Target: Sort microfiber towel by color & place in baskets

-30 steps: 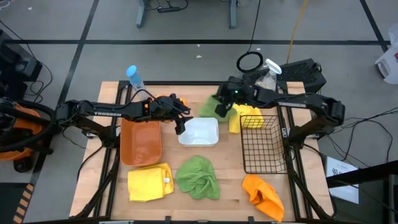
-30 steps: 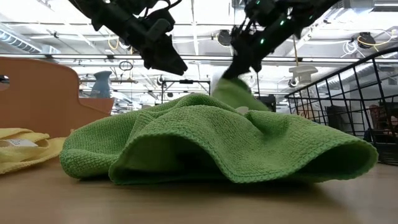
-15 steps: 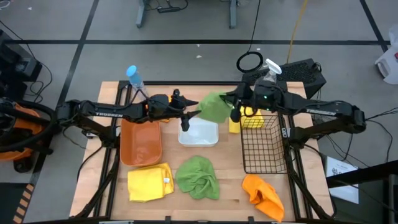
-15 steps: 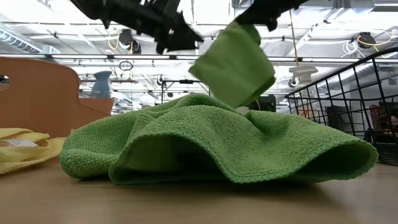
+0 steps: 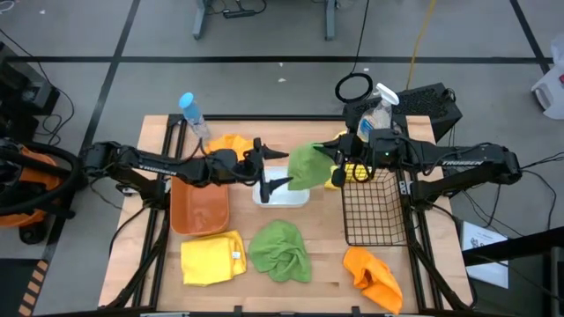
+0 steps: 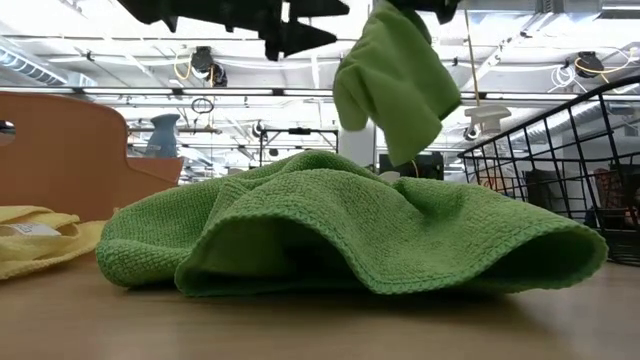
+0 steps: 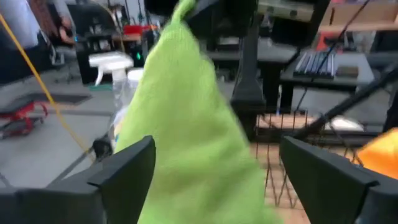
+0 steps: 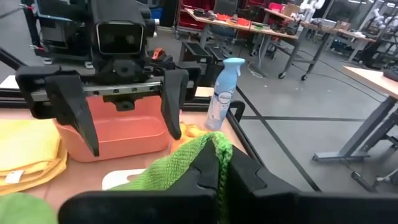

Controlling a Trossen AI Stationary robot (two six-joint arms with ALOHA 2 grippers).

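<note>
Green towel now nearer left gripper

Plain lime-green towel hangs from black right gripper; black left gripper faces it. On pale wood table: green cloth, yellow cloth, orange cloth, orange-brown tub, white tub, black wire basket.

bright overhead light, left wrist blurry

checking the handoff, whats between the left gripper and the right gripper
The lifted green towel, held by the right gripper, hangs facing the open left gripper, above the white tub; high view.
</note>
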